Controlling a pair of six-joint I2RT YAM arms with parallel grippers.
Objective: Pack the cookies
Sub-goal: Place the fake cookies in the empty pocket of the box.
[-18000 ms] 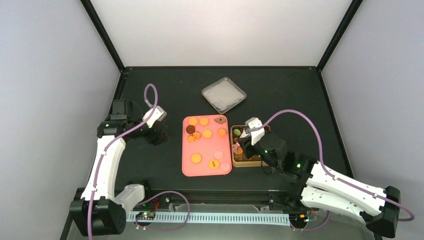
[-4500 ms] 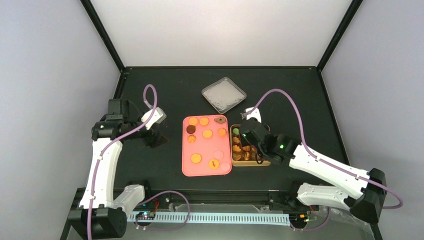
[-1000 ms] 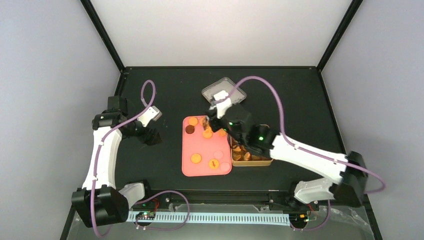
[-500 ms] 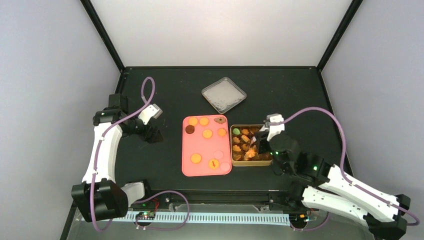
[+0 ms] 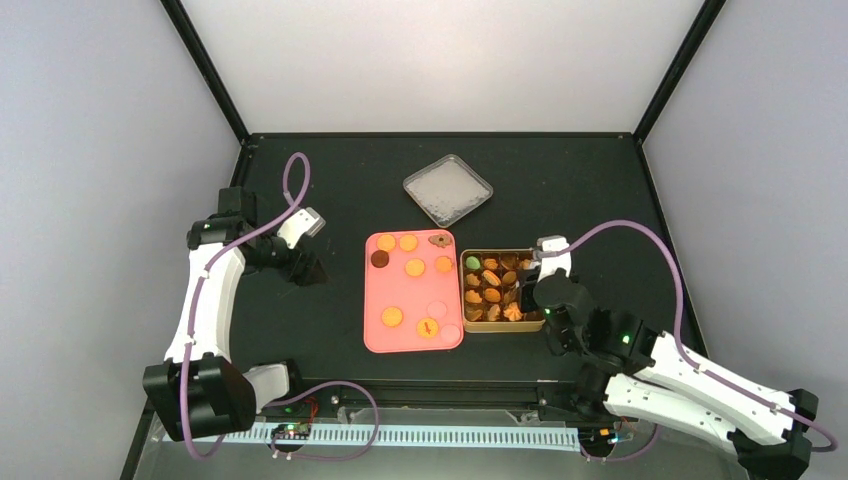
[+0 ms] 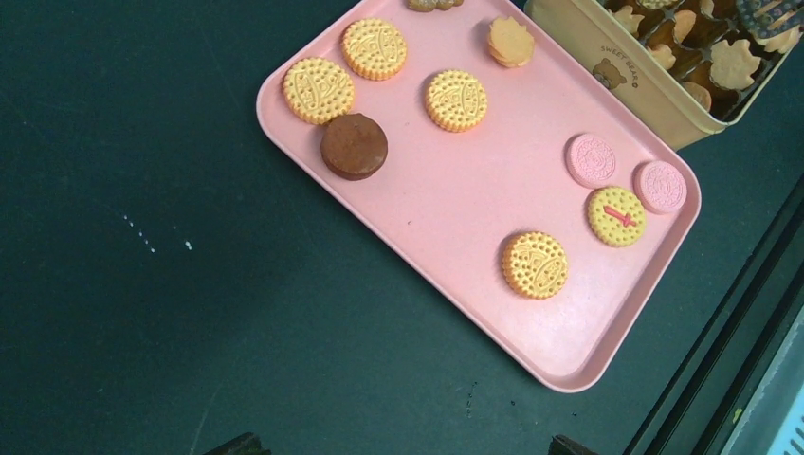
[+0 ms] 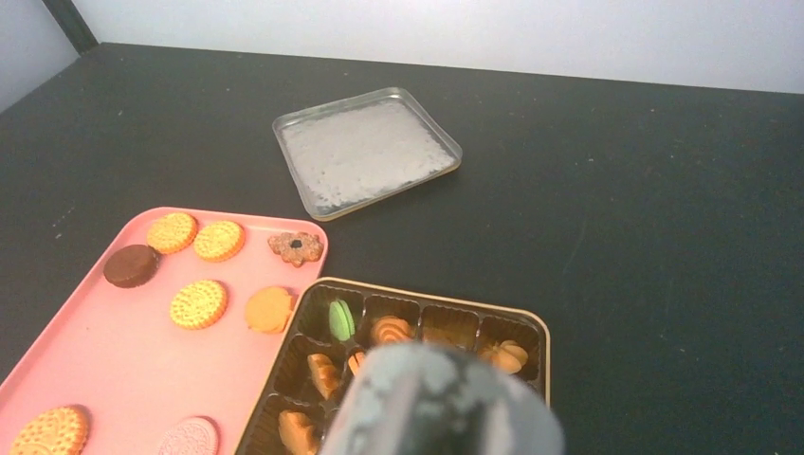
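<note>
Round cookies [image 6: 455,100] lie flat, face-up, on the pink tray [image 6: 446,204], which runs lengthwise near-to-far. Left gripper [image 6: 398,444] jaws spread wide; right gripper's [image 5: 524,288], cannot tell.

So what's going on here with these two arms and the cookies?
Cookies are being packed from the pink tray into the gold tin. The right end effector is over the tin's right side; the left end effector hovers open beside the tray, empty. About ten cookies lie on the tray, and the lid sits apart behind.
</note>
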